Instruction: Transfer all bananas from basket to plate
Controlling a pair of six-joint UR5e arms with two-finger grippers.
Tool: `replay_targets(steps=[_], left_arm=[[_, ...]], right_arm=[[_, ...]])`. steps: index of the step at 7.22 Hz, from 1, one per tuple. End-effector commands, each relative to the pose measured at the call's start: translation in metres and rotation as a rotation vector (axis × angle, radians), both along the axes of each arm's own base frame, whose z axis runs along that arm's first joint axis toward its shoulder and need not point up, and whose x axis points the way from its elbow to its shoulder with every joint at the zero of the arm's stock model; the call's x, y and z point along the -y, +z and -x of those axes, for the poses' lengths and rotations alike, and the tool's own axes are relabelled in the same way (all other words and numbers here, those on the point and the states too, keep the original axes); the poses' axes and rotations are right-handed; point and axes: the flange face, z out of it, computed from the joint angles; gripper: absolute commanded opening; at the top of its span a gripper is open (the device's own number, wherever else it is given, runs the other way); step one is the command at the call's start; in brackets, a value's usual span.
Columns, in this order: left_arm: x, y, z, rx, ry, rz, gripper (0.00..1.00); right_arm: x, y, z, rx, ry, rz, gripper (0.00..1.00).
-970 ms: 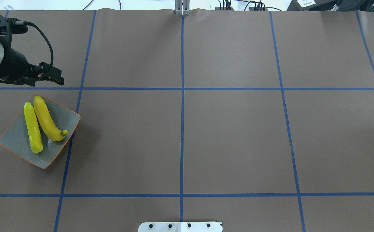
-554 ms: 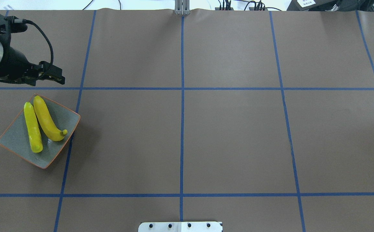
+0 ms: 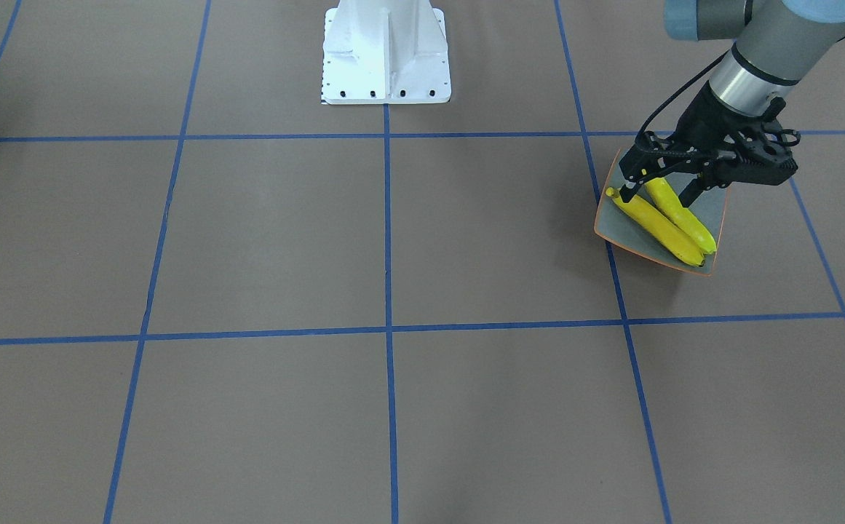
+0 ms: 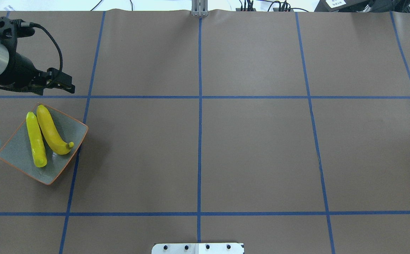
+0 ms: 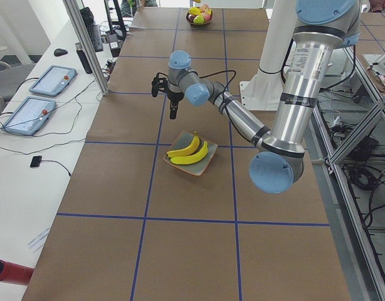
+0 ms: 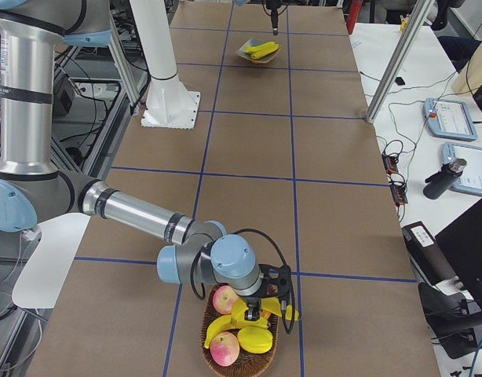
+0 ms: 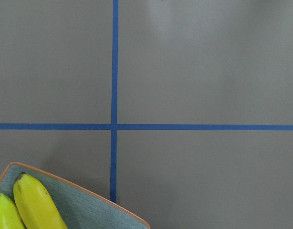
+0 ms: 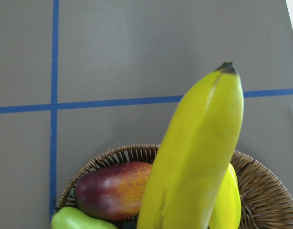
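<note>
Brown paper crossed by blue tape lines covers the worktop (image 4: pixel 247 148). At its left end sits the plate (image 4: pixel 17 150), grey-blue with a thin orange rim, turned corner-on to the robot. Two bananas lie on it side by side and touching: a paler banana (image 4: pixel 36 141) on the left and a deeper yellow banana (image 4: pixel 51 132) on the right, one end close to the plate's right rim. The left end effector (image 3: pixel 655 200) hangs in the air by the plate's far corner, pointing down, its two fingers spread wide with nothing between them. Its wrist camera looks down on a tape crossing, with only the plate's corner and the banana ends at the lower left. At the right end of the worktop, well apart from the plate, stands the wicker basket (image 8: pixel 263 181). The right end effector (image 6: pixel 264 308) is low over it, among the fruit; whether its fingers are closed I cannot tell. In its wrist view a tall banana (image 8: pixel 199 157) rises steeply before the lens, dark tip uppermost, reaching above the basket rim, with another banana (image 8: pixel 228 200) partly behind it on the right. A red-and-orange fruit (image 8: pixel 113 188) and a green fruit (image 8: pixel 75 220) lie in the basket to its left. The robot's white base (image 3: pixel 386 51) stands midway along the robot's side of the worktop
</note>
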Motion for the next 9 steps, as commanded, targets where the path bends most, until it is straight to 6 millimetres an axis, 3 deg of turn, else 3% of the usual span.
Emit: replay_targets(steps=[1, 3, 4, 5, 7, 8, 9], left_arm=[[0.019, -0.014, -0.015, -0.013, 0.004, -0.017, 1.00], [0.036, -0.039, -0.027, -0.055, 0.004, -0.077, 1.00], [0.042, -0.037, -0.032, -0.097, -0.013, -0.098, 1.00], [0.052, -0.027, -0.039, -0.157, -0.042, -0.106, 1.00], [0.066, -0.008, -0.053, -0.290, -0.069, -0.170, 1.00], [0.062, -0.018, -0.061, -0.346, -0.065, -0.195, 1.00], [0.059, -0.041, -0.076, -0.373, -0.042, -0.219, 1.00]], right_arm=[[0.087, -0.091, 0.082, 0.093, 0.032, 0.066, 0.00], [0.145, -0.187, 0.185, 0.201, 0.014, 0.122, 0.00], [0.163, -0.242, 0.240, 0.250, 0.014, 0.164, 0.00], [0.168, -0.286, 0.286, 0.285, 0.005, 0.190, 0.00], [0.150, -0.345, 0.352, 0.327, -0.083, 0.166, 0.00], [0.144, -0.380, 0.387, 0.356, -0.156, 0.163, 0.00], [0.137, -0.412, 0.419, 0.362, -0.204, 0.155, 0.00]])
